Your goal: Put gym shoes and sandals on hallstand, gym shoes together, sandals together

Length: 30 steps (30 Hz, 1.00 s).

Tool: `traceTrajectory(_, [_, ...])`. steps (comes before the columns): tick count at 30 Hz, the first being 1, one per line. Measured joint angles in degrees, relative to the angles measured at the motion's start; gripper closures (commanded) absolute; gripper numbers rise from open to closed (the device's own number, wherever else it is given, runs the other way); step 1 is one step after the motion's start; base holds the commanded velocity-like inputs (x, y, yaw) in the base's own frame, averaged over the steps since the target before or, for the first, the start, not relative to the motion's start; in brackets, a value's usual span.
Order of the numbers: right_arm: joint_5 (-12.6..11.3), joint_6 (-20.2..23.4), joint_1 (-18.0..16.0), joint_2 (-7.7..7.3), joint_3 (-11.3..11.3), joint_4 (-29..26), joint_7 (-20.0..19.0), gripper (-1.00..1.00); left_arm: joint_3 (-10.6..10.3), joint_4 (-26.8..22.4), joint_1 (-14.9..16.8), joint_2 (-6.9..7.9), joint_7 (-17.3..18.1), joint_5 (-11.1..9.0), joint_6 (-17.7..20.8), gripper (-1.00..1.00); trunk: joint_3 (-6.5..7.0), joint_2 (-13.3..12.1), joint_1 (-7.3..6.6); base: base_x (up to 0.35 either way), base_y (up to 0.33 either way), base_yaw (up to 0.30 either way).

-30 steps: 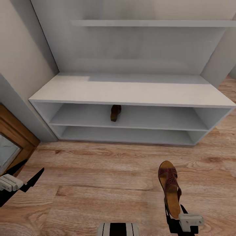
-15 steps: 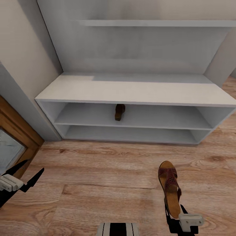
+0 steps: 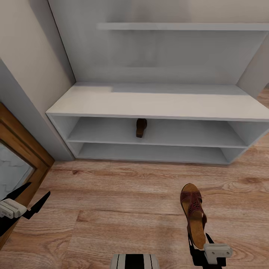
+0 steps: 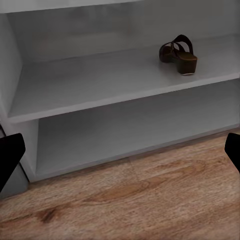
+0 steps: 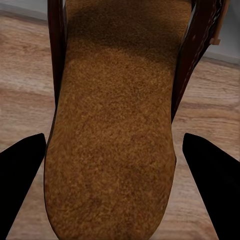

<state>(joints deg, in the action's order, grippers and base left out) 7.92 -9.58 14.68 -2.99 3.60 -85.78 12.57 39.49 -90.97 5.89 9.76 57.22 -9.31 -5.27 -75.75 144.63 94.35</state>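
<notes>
The white-grey hallstand point(image 3: 157, 102) stands ahead against the wall. One dark brown sandal point(image 3: 141, 127) rests on its upper tier, near the middle, and appears again as the sandal point(image 4: 179, 52) on the tier point(image 4: 100, 85). My right gripper point(image 3: 200, 242) is shut on the heel end of the second sandal point(image 3: 193, 209), toe pointing at the rack, above the wood floor point(image 3: 112, 201). Its tan footbed point(image 5: 115, 130) lies between my right fingers point(image 5: 20, 180). My left gripper point(image 3: 34, 192) hangs open and empty at the lower left. The gym shoes are out of view.
A wooden door frame point(image 3: 22, 138) with a pale panel stands left of the rack, close to my left arm. A grey wall edge point(image 3: 33, 108) runs between the frame and the rack. A high shelf point(image 3: 179, 26) spans the back panel. My base point(image 3: 134, 261) shows at the bottom.
The whole view has shifted, so the rack and door frame sit further right in the picture. Both grippers and the held sandal keep their places in the view.
</notes>
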Motion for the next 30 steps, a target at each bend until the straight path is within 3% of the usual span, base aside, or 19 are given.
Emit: traceTrajectory(30, [-0.02, 0.00, 0.00, 0.00, 0.00, 0.01, 0.00, 1.00, -0.14, 0.09, 0.00, 0.02, -0.19, 0.09, 0.04, -1.00, 0.00, 0.00, 0.00, -0.028, 0.112, 0.000])
